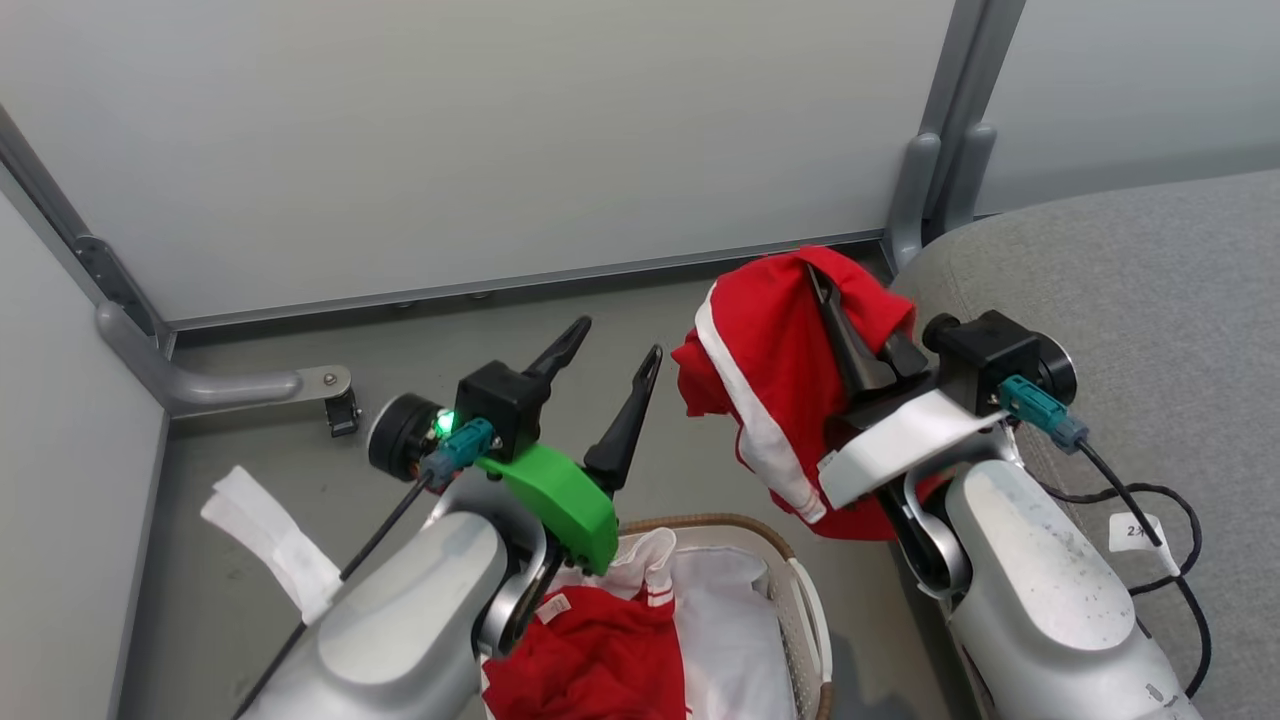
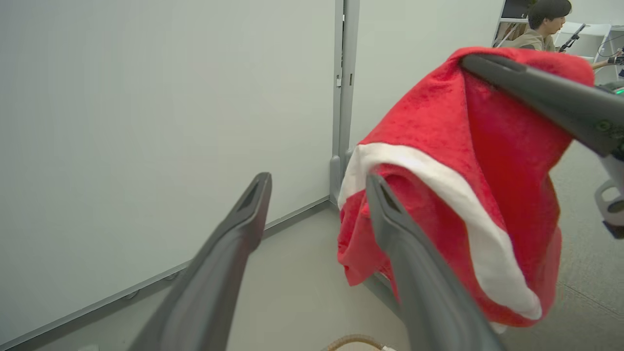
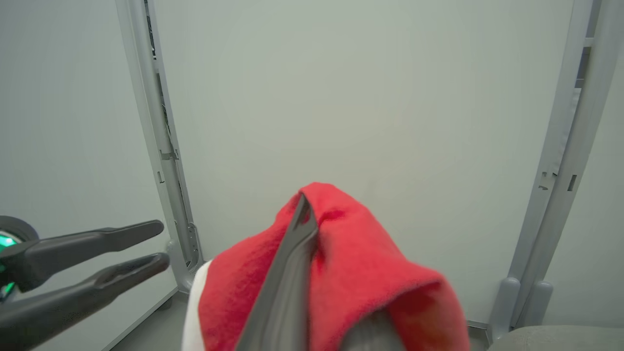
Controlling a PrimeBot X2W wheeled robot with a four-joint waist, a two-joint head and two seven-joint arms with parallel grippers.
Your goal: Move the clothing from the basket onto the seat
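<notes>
Right hand (image 1: 816, 278) aloft, tight on red clothing (image 1: 762, 335)

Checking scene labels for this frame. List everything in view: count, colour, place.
basket: 1, white, brown rim, on the floor
basket clothing: at least 1, red, in the basket
sheet: 1, white, in the basket
sofa: 1, grey, right
held garment: 1, red with white stripe, aloft by the sofa
partitions: several, pale grey, behind
person: 1, background, left wrist view
left gripper: 1, dark, open, empty
right gripper: 1, dark, shut on held garment
</notes>
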